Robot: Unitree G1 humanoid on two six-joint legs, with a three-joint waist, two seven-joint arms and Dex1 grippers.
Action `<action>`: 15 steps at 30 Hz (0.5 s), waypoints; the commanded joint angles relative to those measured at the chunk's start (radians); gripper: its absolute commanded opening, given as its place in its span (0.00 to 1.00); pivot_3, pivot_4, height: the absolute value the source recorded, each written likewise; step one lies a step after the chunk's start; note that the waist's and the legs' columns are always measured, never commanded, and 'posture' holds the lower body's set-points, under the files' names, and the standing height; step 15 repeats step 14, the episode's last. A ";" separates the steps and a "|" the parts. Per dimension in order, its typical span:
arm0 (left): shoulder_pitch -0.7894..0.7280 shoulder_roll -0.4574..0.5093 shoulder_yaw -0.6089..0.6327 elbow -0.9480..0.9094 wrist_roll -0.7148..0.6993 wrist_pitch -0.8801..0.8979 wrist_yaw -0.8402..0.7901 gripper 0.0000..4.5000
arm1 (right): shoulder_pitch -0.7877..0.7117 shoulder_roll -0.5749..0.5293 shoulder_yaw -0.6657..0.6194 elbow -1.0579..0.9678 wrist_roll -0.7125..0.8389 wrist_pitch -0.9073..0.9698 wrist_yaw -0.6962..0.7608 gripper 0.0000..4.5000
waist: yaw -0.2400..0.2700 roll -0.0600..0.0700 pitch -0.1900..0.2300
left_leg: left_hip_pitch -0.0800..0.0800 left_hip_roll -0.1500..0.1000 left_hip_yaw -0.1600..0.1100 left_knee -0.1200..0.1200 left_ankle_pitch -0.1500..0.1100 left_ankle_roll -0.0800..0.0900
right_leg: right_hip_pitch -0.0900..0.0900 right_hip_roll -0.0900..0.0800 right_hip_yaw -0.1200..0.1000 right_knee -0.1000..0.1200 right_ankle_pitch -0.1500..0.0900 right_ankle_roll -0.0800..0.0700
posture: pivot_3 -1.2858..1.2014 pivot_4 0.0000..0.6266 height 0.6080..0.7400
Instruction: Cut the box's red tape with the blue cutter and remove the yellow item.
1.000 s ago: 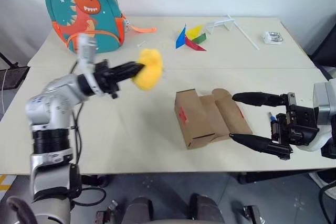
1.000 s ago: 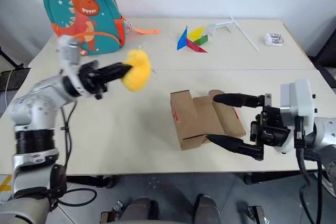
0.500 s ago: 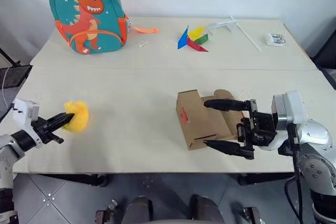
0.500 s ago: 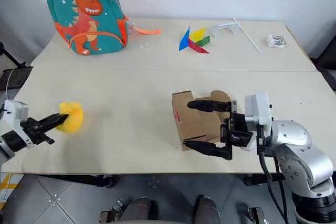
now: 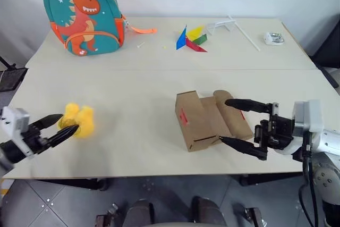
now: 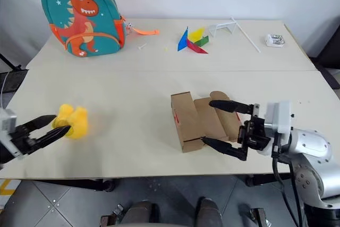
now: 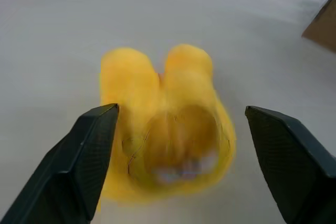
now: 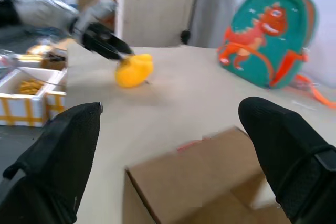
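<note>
The yellow item (image 5: 79, 121), a fluffy lump, lies on the table at the front left. My left gripper (image 5: 69, 122) stands open around it; in the left wrist view only the right finger stands apart from the yellow item (image 7: 168, 129). The box (image 5: 204, 118) lies right of the middle with its flaps open, and the red tape (image 5: 184, 115) shows on its left side. From the right, my right gripper (image 5: 224, 120) reaches in open, one finger over the flaps and one by the box's front corner. The blue cutter is hidden.
A teal dinosaur backpack (image 5: 82, 11) stands at the back left. Flat coloured shapes (image 5: 191, 38), a white rod frame (image 5: 234, 25) and a small clear item (image 5: 273, 37) lie along the back. The table's front edge runs just below both grippers.
My left gripper swung the yellow item from above mid-table down to the front left, then opened; the item now rests on the table. The right gripper sank slightly by the box.
</note>
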 commanded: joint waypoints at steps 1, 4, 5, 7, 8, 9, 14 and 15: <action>0.105 -0.010 0.138 -0.007 0.000 -0.202 -0.127 0.87 | 0.073 -0.045 -0.107 0.028 0.008 -0.030 0.059 1.00 | -0.001 0.000 0.000 | 0.000 0.000 0.000 -0.001 0.000 0.000 | 0.000 0.000 0.000 -0.001 0.000 0.000 | 0.52 0.24 1.00; 0.196 -0.052 0.181 -0.056 0.011 -0.239 -0.101 0.87 | 0.110 -0.078 -0.134 0.072 0.011 -0.038 0.113 1.00 | -0.001 0.001 0.000 | 0.000 0.000 0.002 -0.001 -0.001 0.001 | 0.000 0.000 0.000 -0.002 0.000 0.000 | 0.52 0.24 1.00; 0.215 -0.057 0.186 -0.073 0.016 -0.247 -0.092 0.87 | 0.105 -0.081 -0.134 0.090 0.002 -0.055 0.127 1.00 | -0.002 0.001 0.000 | 0.001 0.001 0.003 -0.001 -0.002 0.001 | 0.000 0.000 0.000 -0.002 0.000 0.000 | 0.52 0.24 1.00; 0.234 -0.072 0.178 -0.100 0.012 -0.243 -0.071 0.87 | 0.094 -0.075 -0.123 0.134 -0.030 -0.096 0.142 1.00 | 0.000 0.001 0.000 | 0.001 0.001 0.003 -0.001 -0.002 0.001 | 0.000 0.000 0.000 -0.002 0.000 0.000 | 0.52 0.24 1.00; 0.233 -0.082 0.169 -0.104 0.009 -0.243 -0.059 0.87 | 0.095 -0.066 -0.112 0.159 -0.052 -0.123 0.151 1.00 | 0.002 0.001 0.000 | 0.001 0.002 0.003 0.000 -0.001 0.001 | 0.000 0.000 -0.001 -0.002 0.000 -0.001 | 0.52 0.24 1.00; 0.234 -0.093 0.157 -0.112 0.010 -0.248 -0.049 0.87 | 0.100 -0.056 -0.099 0.186 -0.075 -0.155 0.165 1.00 | 0.005 0.001 0.000 | 0.002 0.002 0.003 0.000 -0.001 0.001 | 0.001 0.000 -0.001 -0.002 0.001 -0.002 | 0.52 0.24 1.00; 0.214 -0.153 0.081 -0.185 0.008 -0.235 0.018 0.87 | 0.104 -0.013 -0.078 0.292 -0.155 -0.286 0.178 1.00 | 0.007 0.002 0.000 | 0.009 0.004 0.006 -0.001 -0.003 0.001 | 0.007 0.001 0.000 -0.002 0.001 -0.002 | 0.52 0.24 1.00; 0.214 -0.153 0.081 -0.185 0.008 -0.235 0.018 0.87 | 0.104 -0.013 -0.078 0.292 -0.155 -0.286 0.178 1.00 | 0.007 0.002 0.000 | 0.009 0.004 0.006 -0.001 -0.003 0.001 | 0.007 0.001 0.000 -0.002 0.001 -0.002 | 0.52 0.24 1.00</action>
